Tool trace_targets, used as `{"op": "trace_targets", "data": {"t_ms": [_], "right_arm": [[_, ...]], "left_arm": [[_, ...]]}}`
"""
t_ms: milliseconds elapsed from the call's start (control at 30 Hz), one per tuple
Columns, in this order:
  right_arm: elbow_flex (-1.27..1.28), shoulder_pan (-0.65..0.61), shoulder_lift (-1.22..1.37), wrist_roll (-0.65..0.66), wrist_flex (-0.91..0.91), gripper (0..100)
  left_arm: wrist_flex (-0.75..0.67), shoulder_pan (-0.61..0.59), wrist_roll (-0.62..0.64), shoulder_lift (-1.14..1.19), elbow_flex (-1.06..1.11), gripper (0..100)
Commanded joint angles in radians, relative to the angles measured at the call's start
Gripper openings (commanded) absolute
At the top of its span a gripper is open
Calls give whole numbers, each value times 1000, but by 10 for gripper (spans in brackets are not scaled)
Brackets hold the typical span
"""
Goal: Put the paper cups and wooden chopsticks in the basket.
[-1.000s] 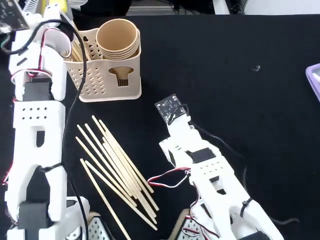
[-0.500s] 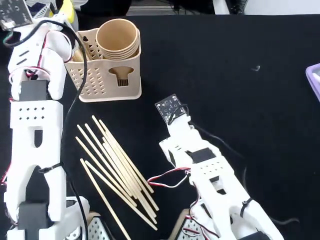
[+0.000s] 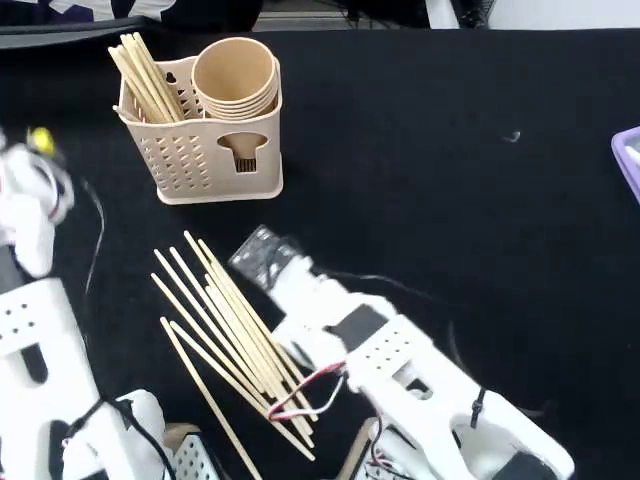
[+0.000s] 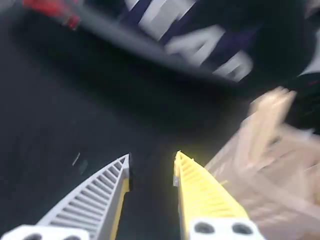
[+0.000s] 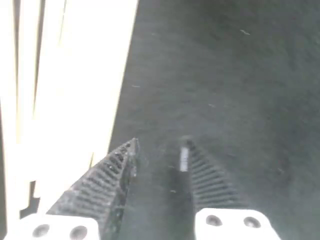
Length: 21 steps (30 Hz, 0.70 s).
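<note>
My left end effector hangs released with nothing between its jaws, off beside the beige perforated plastic basket. That basket holds a bundle of wooden chopsticks in one compartment and the stack of tan paper cups in the next. On the black worktop, nearer my bases, the loose pale wooden chopsticks lie fanned out. My right end effector is released too, low and just beside them. Best bet, I reckon: shift over, straddle a few mid-length, and clench square so none pivot.

A black table bears the basket and loose chopsticks.
</note>
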Motion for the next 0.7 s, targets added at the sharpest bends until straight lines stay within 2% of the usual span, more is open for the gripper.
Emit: {"op": "trace_targets", "data": {"t_ms": [0, 167, 333, 467, 667], "right_arm": [[-59, -72, -25, -37, 0, 234], [-58, -104, -24, -81, -69, 222], [-84, -160, -22, -80, -101, 222], [-120, -164, 68, -81, -158, 222], [-277, -163, 377, -123, -222, 222]], "left_arm": [[-25, -50, 3, -130, 294, 152], [-221, -7, 9, -259, 621, 152], [-365, 53, 11, -376, 834, 152], [-420, 64, 12, -446, 931, 152], [-417, 64, 12, -486, 963, 152]]}}
